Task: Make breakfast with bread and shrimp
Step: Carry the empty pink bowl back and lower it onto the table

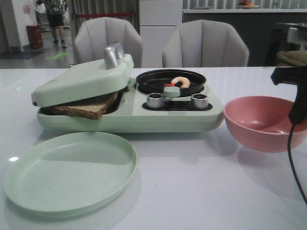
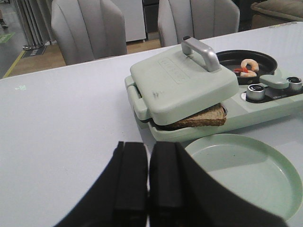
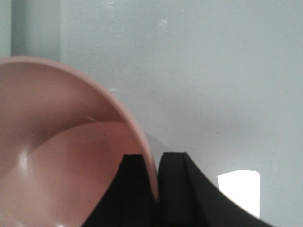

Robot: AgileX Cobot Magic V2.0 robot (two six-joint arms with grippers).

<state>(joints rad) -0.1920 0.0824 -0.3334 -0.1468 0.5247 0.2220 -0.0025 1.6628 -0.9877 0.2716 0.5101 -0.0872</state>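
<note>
White table (image 1: 201, 191) — bread (image 1: 84, 109) half hidden under lid (image 1: 81, 79); right pincer (image 3: 156, 177) straddles bowl (image 3: 57, 142) rim, left pincer (image 2: 148, 177) closed

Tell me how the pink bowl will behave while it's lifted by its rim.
The pink bowl looks like thin, rigid plastic, so probably light and unlikely to flex. The right gripper straddles only its rim, one finger inside and one outside, so the bowl may swing or tilt about that single pinch. Its glossy inside suggests a smooth wall that could slip if the grip is loose.
</note>
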